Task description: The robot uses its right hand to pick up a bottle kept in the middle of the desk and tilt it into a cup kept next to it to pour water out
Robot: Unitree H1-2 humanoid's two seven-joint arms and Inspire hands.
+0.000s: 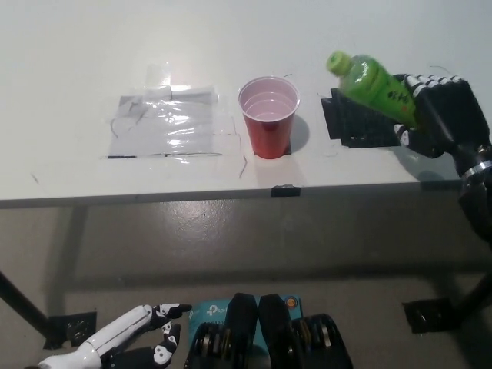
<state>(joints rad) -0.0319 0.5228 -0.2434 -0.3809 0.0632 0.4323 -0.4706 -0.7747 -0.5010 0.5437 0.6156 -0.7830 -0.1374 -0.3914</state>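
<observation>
Head view: black right hand (440, 114) grips green bottle (373, 86) above the desk (77, 46), tilted cap-first toward red cup (268, 115) just beside it, presumably to pour; white left hand (127, 337) rests low, fingers apart.

The black right hand (440, 108) holds the green bottle (374, 85) tilted, cap toward the red cup (268, 117). The white left hand (127, 338) rests below the table (69, 61).

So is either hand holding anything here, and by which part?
The right hand grips the green bottle by its lower body; the left hand holds nothing.
</observation>
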